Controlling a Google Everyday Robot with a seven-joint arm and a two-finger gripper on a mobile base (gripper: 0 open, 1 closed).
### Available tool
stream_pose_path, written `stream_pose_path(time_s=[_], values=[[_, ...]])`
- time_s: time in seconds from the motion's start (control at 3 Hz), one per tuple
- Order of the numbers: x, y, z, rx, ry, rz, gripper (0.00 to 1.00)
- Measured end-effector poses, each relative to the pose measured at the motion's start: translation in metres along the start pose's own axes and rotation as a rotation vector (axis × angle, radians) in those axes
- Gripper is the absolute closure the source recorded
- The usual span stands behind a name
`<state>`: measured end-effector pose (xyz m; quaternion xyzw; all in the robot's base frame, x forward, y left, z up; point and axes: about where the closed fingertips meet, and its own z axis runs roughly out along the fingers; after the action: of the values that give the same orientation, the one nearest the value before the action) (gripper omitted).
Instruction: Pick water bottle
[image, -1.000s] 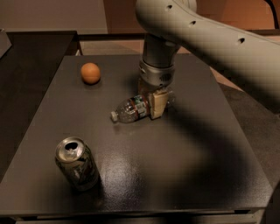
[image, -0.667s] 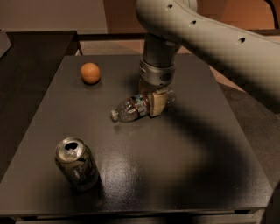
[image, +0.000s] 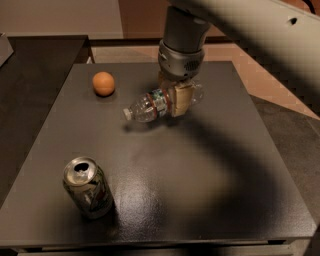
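Observation:
The water bottle (image: 147, 106) is a small clear ribbed plastic bottle with a white cap and a dark label band edged in red. It lies sideways in the air, cap pointing left, a little above the dark table (image: 200, 170). My gripper (image: 176, 96) hangs from the grey arm at the top middle and is shut on the bottle around its label end. The tan finger pads (image: 182, 98) press on the bottle's body. The bottle's shadow falls on the table just under it.
An orange ball (image: 103, 83) sits at the table's back left. A dented silver drink can (image: 87, 187) stands at the front left. The table's edges run near the front and right. A second dark surface (image: 35, 65) adjoins on the left.
The gripper has lifted the water bottle off the table; the bottle now hangs above its shadow. The can and the orange ball have not moved.

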<state>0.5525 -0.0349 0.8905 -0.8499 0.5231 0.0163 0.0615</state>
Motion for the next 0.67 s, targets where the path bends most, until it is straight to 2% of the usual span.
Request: stream_pose_path(time_s=[0.67], values=[[0.0,-0.017,-0.057,0.098,0.01,-0.008,1.0]])
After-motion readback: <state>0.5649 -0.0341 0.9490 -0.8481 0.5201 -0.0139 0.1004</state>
